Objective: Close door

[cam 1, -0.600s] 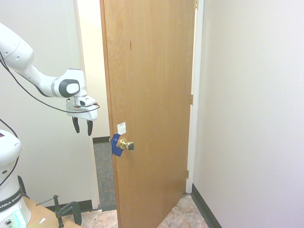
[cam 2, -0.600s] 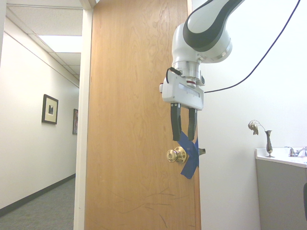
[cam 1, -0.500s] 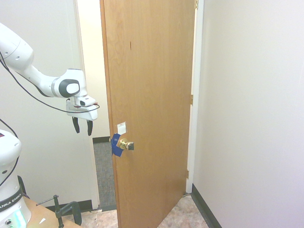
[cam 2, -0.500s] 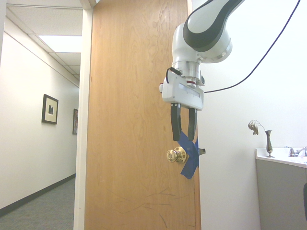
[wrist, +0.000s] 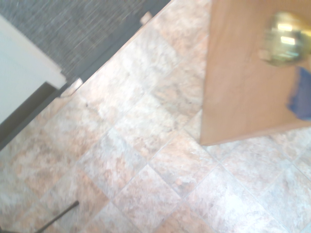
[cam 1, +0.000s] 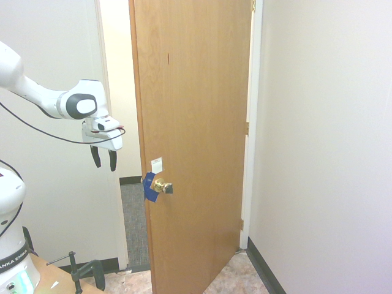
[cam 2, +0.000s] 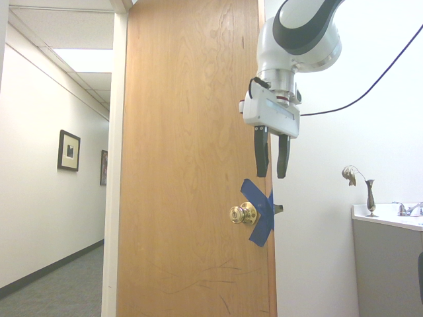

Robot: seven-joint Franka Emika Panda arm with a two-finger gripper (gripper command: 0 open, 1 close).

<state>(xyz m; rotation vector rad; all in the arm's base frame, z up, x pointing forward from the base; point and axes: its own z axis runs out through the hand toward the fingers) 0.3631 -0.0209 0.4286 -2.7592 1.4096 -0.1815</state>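
Observation:
The light-brown wooden door point(cam 1: 196, 122) stands partly open in its white frame point(cam 1: 252, 122). It carries a brass round knob point(cam 1: 162, 185), blue tape point(cam 1: 148, 187) and a small white sticker point(cam 1: 157, 165). My gripper point(cam 1: 104, 162) hangs open and empty, fingers pointing down, to the left of the door's free edge and above knob height, not touching it. From the other side, the gripper point(cam 2: 271, 173) is just above and right of the knob point(cam 2: 243, 213) and the crossed blue tape point(cam 2: 261, 219). The wrist view looks down on the door's bottom corner point(wrist: 238, 87) and the knob point(wrist: 285, 31).
Beyond the opening runs a hallway with grey carpet point(cam 1: 133, 214) and framed pictures point(cam 2: 69, 150). A plain wall point(cam 1: 324, 153) stands right of the door. A counter point(cam 2: 386, 218) bearing a small vase point(cam 2: 370, 196) sits at the far right. The floor is beige tile point(wrist: 146, 160).
My gripper has risen a little and drawn back from the door's edge, away from the knob. The door has not moved.

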